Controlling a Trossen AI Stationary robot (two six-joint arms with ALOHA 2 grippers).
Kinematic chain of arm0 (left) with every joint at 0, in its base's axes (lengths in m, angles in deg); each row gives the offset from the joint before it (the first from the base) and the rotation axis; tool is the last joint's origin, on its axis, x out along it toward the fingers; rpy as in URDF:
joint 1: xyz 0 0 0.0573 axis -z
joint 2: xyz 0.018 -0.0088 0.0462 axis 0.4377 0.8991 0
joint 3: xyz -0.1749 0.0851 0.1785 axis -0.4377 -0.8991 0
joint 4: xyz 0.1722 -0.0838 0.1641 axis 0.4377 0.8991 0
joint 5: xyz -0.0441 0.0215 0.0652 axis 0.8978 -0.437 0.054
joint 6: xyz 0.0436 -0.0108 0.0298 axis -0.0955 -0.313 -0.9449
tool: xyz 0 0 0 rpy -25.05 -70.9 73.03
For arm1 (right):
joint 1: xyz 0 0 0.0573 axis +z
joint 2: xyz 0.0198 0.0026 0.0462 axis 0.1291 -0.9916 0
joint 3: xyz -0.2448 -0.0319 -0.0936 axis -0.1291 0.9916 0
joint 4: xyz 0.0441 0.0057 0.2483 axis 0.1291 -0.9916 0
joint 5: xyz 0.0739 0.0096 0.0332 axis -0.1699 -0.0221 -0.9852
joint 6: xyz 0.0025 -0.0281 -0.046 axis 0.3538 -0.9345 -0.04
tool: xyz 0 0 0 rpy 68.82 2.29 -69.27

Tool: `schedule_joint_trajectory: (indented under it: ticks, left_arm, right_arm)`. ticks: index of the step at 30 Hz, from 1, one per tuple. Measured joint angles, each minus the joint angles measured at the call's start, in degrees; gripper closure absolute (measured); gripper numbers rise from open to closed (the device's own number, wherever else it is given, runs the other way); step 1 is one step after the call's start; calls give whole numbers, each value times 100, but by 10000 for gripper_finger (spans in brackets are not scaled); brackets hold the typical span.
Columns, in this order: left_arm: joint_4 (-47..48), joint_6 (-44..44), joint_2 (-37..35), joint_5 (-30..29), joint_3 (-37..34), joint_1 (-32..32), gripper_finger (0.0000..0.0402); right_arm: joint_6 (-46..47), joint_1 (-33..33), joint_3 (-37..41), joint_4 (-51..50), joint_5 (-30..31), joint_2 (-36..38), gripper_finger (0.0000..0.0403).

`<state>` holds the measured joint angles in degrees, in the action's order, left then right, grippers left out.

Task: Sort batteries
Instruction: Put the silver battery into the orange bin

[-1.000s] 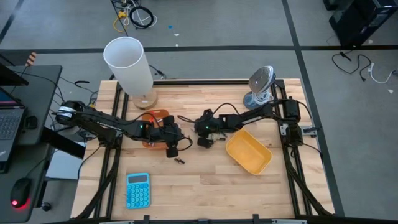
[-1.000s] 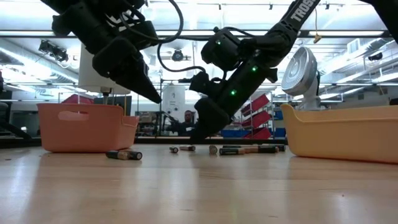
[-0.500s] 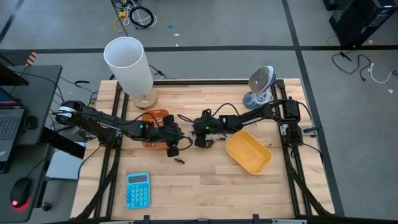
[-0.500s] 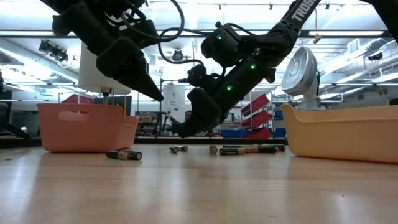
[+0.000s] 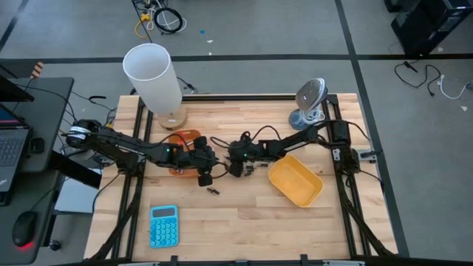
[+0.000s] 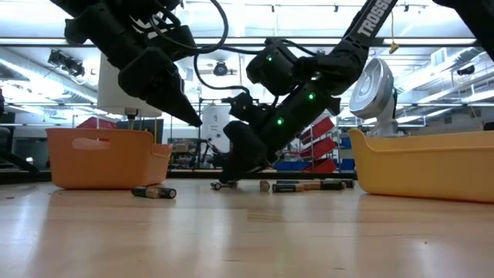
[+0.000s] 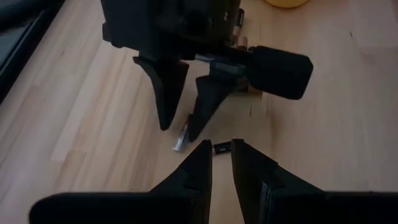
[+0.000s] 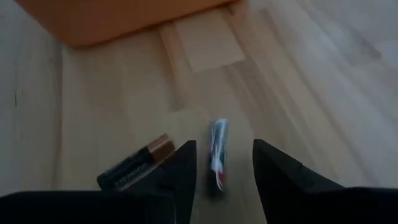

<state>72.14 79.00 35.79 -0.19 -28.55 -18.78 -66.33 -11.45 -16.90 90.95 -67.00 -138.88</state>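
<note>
My right gripper point(image 8: 222, 145) is open and low over the wood, its fingers standing on either side of a silvery battery point(image 8: 217, 154) without touching it. The left wrist view shows the same gripper point(image 7: 179, 132) straddling that battery point(image 7: 180, 139). A dark battery with a copper end point(image 8: 138, 168) lies just outside one finger. My left gripper point(image 5: 205, 177) hangs above the table beside the orange tray point(image 5: 179, 142), fingers a narrow gap apart point(image 7: 221, 144), holding nothing. More batteries lie on the wood: a pair point(image 6: 154, 192) nearer the camera and several point(image 6: 305, 185) beyond the right gripper point(image 6: 230, 177).
The yellow tray point(image 5: 295, 180) sits right of centre, the orange tray point(image 6: 104, 158) to the left. A white cylinder point(image 5: 154, 77) and a small fan point(image 5: 309, 103) stand at the far edge. A blue calculator point(image 5: 163, 225) lies near the front edge. Bare wood lies in front.
My right gripper has moved only slightly toward the table's left and down, and its open fingers stand at the tabletop around the silvery battery. My left arm has kept still.
</note>
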Motion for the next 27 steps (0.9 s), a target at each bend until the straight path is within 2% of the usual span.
schedule_joint_trajectory:
  ticks: [6,10,19,23,27]
  left_arm:
    - [47,-4,0,1,0,0,338]
    - [145,-4,0,2,0,0,338]
    - [273,11,-2,2,0,0,338]
    - [274,13,-2,2,0,0,338]
    - [275,15,-2,4,0,0,338]
  right_arm:
    - [-34,10,-2,-113,94,4,260]
    - [-600,26,-12,-357,51,8,259]
    - [-917,-81,-22,-519,-393,25,261]
    - [-935,-119,-26,-641,-496,33,274]
    - [-937,-136,-31,-779,-522,39,305]
